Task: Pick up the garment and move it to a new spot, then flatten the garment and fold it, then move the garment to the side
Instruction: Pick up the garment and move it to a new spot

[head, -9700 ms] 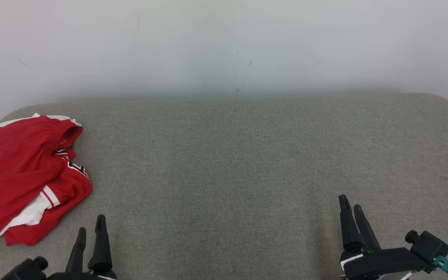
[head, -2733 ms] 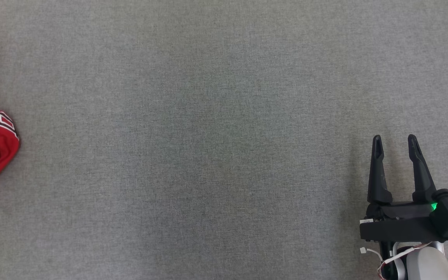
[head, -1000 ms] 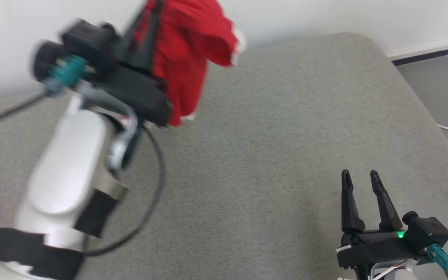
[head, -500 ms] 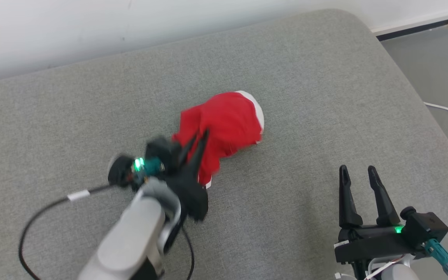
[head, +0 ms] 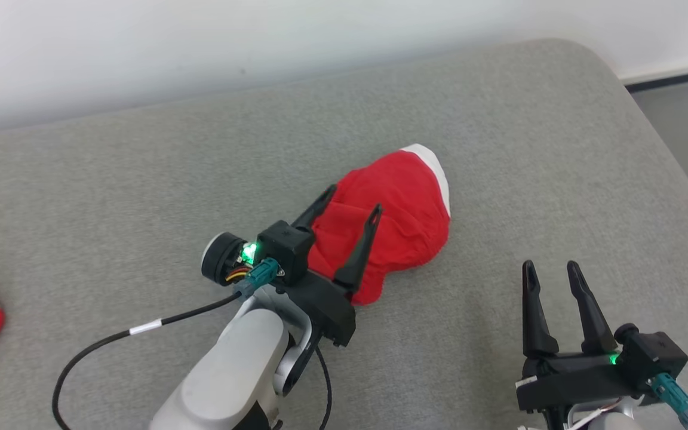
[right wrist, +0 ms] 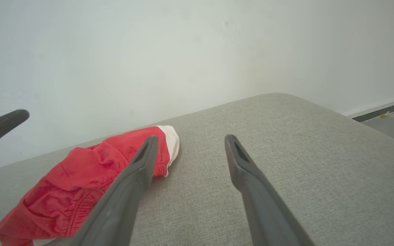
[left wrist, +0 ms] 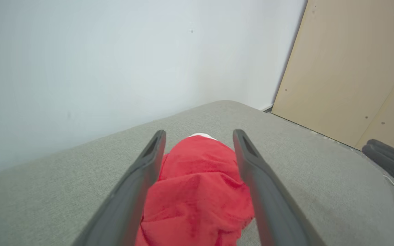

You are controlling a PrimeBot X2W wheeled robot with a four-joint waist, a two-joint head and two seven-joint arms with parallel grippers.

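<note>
Left gripper (head: 354,197) hung with its fingers spread wide, well above the near end of the crumpled red garment (head: 407,203), gripping nothing. Garment lay bunched on the grey cushion (head: 141,179) around mid-surface, white trim at its far end toward the wall (head: 200,48). Right gripper (head: 549,264) sat well apart at lower right, fingers wide too, empty, pointing up the head view.

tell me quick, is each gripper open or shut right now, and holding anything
left gripper: open, fingers spread over the red garment, not gripping it
right gripper: open, empty
</note>
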